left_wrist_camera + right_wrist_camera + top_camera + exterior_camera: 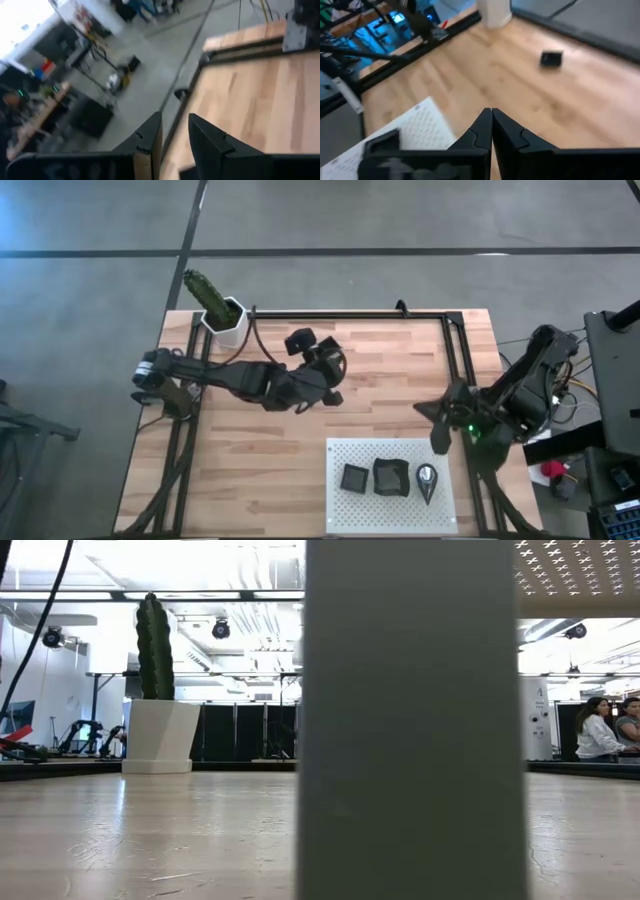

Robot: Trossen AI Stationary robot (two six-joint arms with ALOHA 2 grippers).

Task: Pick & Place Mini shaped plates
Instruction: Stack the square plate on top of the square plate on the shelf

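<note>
Black mini shaped plates (389, 477), two square and one teardrop, lie on the white perforated board (345, 451). The right gripper (437, 427), fingers pressed together, hovers near the board's edge; the left gripper (330, 370), slightly spread, is well apart.

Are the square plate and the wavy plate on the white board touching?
Apart. The high view shows white board between the square plate and the wavy plate, a narrow but plain gap.

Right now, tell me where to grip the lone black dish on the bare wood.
Pinch the dish across two opposite edges, coming straight down from above: it lies flat and low on the table, so likely only its edges offer a hold.
</note>
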